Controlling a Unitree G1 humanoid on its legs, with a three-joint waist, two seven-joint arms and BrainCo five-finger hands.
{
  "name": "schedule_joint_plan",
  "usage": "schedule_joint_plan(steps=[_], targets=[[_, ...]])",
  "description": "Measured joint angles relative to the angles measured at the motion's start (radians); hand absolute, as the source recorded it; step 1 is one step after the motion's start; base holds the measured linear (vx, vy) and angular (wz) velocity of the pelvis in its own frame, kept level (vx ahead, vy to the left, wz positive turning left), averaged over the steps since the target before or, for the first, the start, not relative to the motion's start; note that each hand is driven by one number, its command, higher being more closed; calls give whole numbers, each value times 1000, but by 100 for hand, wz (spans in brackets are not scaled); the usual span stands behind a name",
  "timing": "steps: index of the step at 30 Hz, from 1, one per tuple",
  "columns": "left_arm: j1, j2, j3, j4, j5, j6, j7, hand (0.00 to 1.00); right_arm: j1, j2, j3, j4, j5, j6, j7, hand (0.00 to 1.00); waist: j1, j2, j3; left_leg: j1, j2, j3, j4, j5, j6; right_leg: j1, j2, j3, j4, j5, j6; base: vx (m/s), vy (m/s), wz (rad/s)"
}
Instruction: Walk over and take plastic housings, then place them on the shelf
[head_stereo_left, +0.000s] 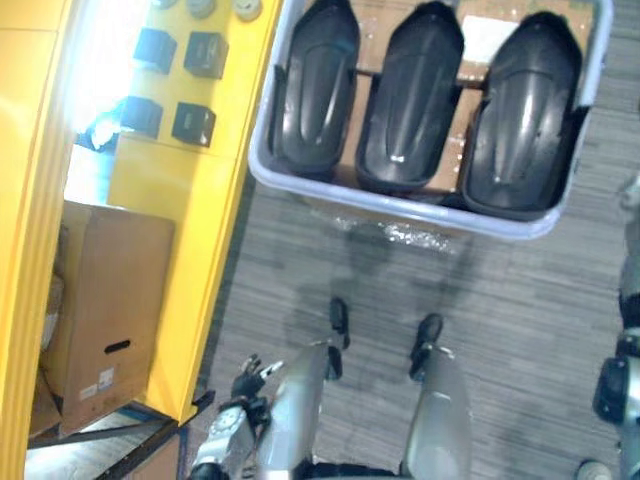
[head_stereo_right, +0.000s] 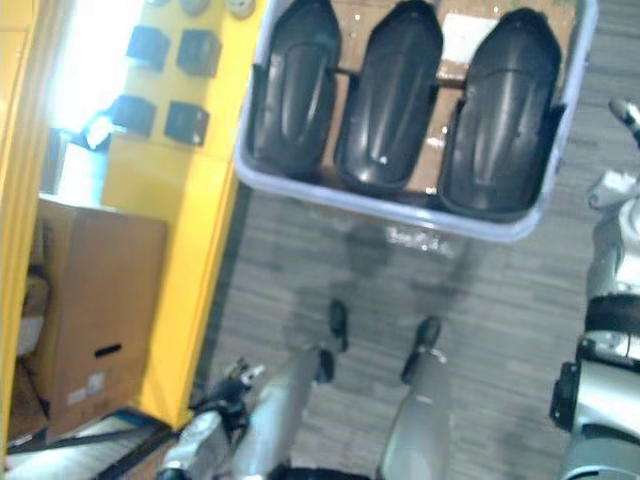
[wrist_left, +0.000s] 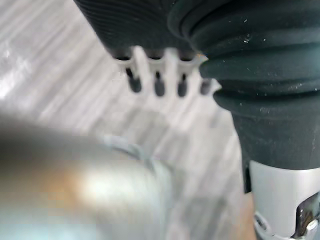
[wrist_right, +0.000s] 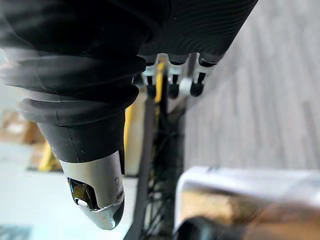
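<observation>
Empty hands, bin waiting ahead
Three housings (head_stereo_left: 410, 95) are lying side by side in the bin (head_stereo_left: 400, 207). The left hand (wrist_left: 158, 84) and right hand (wrist_right: 173, 88) are hanging, fingers loose and empty. Grabbing one housing could be dragging its close neighbour out too.

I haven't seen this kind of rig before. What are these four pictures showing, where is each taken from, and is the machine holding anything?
This is a humanoid robot on two legs, with two arms ending in fingered hands. The two wide pictures come from a camera pair on its head, looking down. On the floor ahead, a pale bin holds three dark plastic housings side by side. On the robot's left is a yellow shelf with small dark boxes and a cardboard box lower down. The two close pictures come from wrist cameras. They show the left hand and right hand hanging with relaxed fingers, holding nothing.
</observation>
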Motion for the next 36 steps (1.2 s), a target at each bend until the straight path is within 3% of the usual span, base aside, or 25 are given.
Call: schedule_joint_plan(steps=[4, 10, 16, 23, 28, 29, 33, 34, 36], targets=[[-3, 2, 1, -17, -4, -10, 1, 0, -7, -1, 41, -42, -15, 1, 0, 0, 5, 6, 0, -61, 22, 0, 91, -38, 3, -46, 0, 1, 56, -23, -10, -85, -32, -6], [-8, 2, 0, -29, -35, -19, 2, 0, -21, -2, 49, -48, -15, 24, 5, 0, 18, 6, 0, -105, 33, 1, 120, -41, 1, -82, 0, -3, 73, -24, -11, -33, -16, 1], [-8, -1, -1, -43, -42, -23, 0, 0, -54, -3, 99, -41, -16, 129, 35, 0, 34, 6, 0, -123, 34, 3, 131, -40, 4, -99, -3, -3, 92, -23, -12, 25, -18, 0], [-7, 2, -11, -45, -81, -45, -12, 0, -114, -5, 143, 45, -17, 207, 42, 0, 42, 7, -1, -155, 35, 4, 154, -42, 5, -133, -10, -1, 120, -28, -19, 6, -5, 0], [-7, 7, -36, -47, -82, -60, -11, 0, -138, -17, 178, 103, -19, 277, -9, 0, 51, 12, -4, -155, 35, 15, 150, -45, 1, -136, -18, -2, 121, -31, -22, -16, -18, 5], [-5, 11, -42, -47, -83, -62, -10, 0, -157, -38, 206, 134, -19, 309, -40, 0, 53, 14, -5, -155, 51, 49, 145, -41, 3, -141, -25, -4, 121, -31, -22, -1, -23, 10], [-4, 16, -76, -54, -112, -63, -8, 0, -176, -52, 221, 177, -19, 350, -67, 0, 54, 22, -7, -163, 47, 64, 132, -28, 17, -154, -34, -3, 118, -26, -16, 23, -18, 6], [-3, 16, -79, -55, -112, -63, -8, 0, -179, -52, 222, 179, -19, 356, -67, 100, 54, 24, -8, -163, 47, 64, 132, -28, 17, -154, -34, -3, 117, -26, -15, 33, -8, 0], [3, 16, -83, -64, -113, -64, -8, 0, -197, -61, 246, 188, -23, 367, -65, 100, 55, 25, -8, -160, 46, 67, 125, -27, 17, -154, -35, -3, 115, -26, -14, 43, -18, -2]])
